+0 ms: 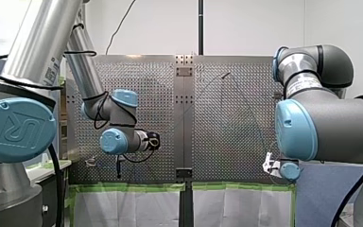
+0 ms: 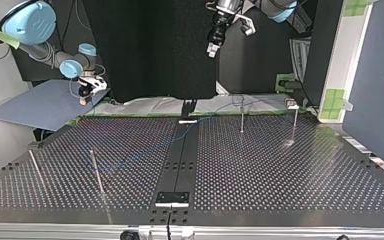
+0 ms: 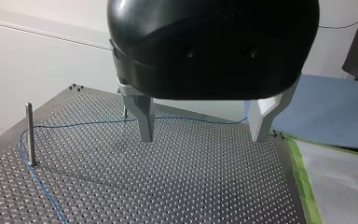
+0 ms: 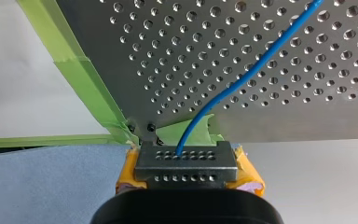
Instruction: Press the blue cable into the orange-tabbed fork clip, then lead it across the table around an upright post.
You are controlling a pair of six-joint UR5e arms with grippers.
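The thin blue cable [image 3: 84, 123] lies on the perforated table [image 3: 191, 186] and bends around an upright post [image 3: 29, 134]. My left gripper [image 3: 205, 139] hangs above the table, its metal fingers [image 3: 144, 122] wide open and empty, with the cable passing behind them. My right gripper [image 4: 185, 156], with yellow pads [image 4: 127, 171], sits just off the table's taped edge, shut on the blue cable [image 4: 242, 74], which runs away over the holes. In the front view a small clip [image 1: 90, 161] sits at the table's near left, below my left gripper [image 1: 156, 141].
Several thin upright posts [image 2: 96, 172] [image 2: 241, 117] stand on the table. Green tape [image 4: 79, 74] lines the edge near my right gripper, with blue sheeting [image 2: 40, 105] beyond it. A dark strip [image 2: 182, 155] runs down the table's middle.
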